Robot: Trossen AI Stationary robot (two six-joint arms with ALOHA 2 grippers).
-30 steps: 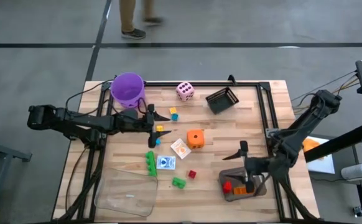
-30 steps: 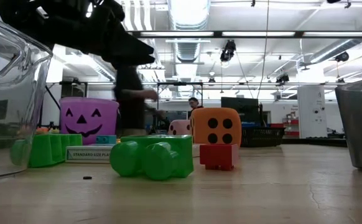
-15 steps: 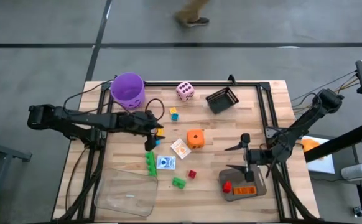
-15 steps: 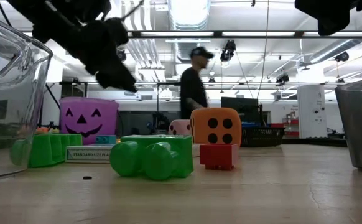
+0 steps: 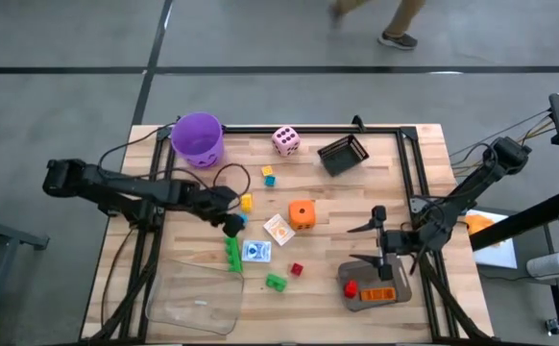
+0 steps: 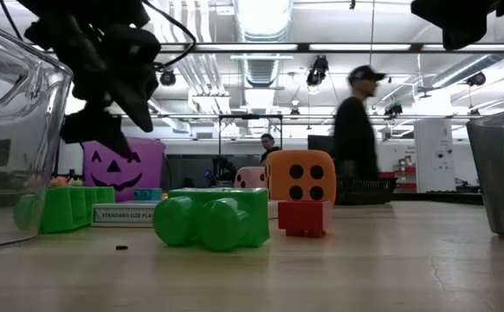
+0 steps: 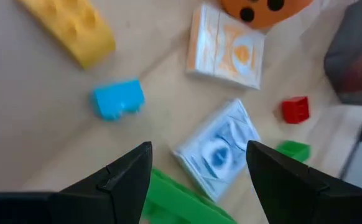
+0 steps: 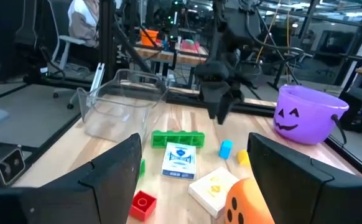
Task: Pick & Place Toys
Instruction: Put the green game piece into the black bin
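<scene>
left gripper [image 5: 230, 227]: jaws spread, nothing between them; hangs above the tabletop [image 5: 414, 173] near its middle-left, tipped downward, which looks like a line-up for a pick
likely target: small blue plastic brick [image 7: 118, 99], just ahead of the fingers in the left wrist view, not touched; long green plastic brick [image 5: 231, 254] and white-blue card pack [image 5: 256, 252] lie nearer still, also apart from the gripper
other toys: yellow plastic brick [image 5: 246, 202] just beside the gripper; orange dotted die [image 5: 302, 213], white-orange card pack [image 5: 279, 229], small red brick [image 5: 297, 269], small green brick [image 5: 276, 282] scattered mid-table; pink dotted die [image 5: 285, 140] at the far edge
right gripper [image 5: 376, 240]: jaws wide, empty; parked over the near-right corner above the grey tray [image 5: 376, 301], probably the drop spot, since it holds red and orange pieces
stage: my guess, approach only; nothing is held
</scene>
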